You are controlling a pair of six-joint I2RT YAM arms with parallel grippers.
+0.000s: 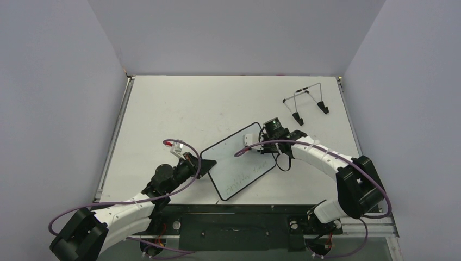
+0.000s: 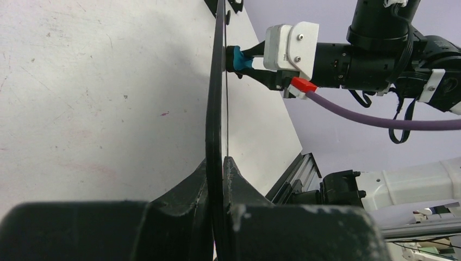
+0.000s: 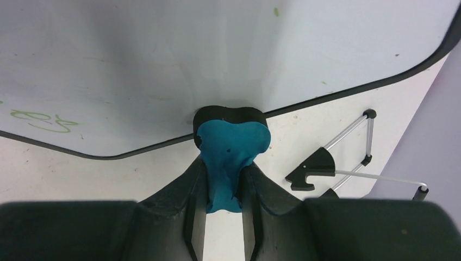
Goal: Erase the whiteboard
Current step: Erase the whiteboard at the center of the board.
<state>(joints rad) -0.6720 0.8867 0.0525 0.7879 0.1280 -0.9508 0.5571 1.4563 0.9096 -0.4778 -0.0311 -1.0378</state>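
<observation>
**Left tool** (image 2: 220, 163) (also (image 1: 205, 165)). Its two black fingers (image 2: 190, 187) were closed narrowly on the thin black rim of the whiteboard (image 2: 216, 98), which the left wrist view showed edge-on as a dark vertical line.

**Right tool** (image 3: 224, 163) (also (image 1: 255, 142)). Its fingers (image 3: 179, 190) were clamped on the waist of a blue bone-shaped eraser (image 3: 231, 147). The eraser's black pad (image 3: 228, 115) was pressed against the board's white face (image 3: 163, 65), just inside the rim. In the left wrist view the same eraser (image 2: 237, 58) met the board from the side opposite the counter (image 2: 81, 98).

**Whiteboard** (image 1: 239, 166). It lay between the two tools, near the middle of the counter's near half and turned diagonally. The left tool held its left edge and the right tool reached its far right corner. Whether any edge rested on the counter (image 1: 179, 109) could not be told.

**Markings.** Faint green handwriting (image 3: 46, 120) showed near one rim in the right wrist view, and thin strokes (image 1: 242, 176) crossed the board's near part in the top view.

**Surroundings.** A thin wire stand with black feet (image 1: 307, 103) (also (image 3: 337, 157)) lay at the far right of the counter, well apart from the board. A purple cable (image 2: 369, 117) ran from the right wrist.
</observation>
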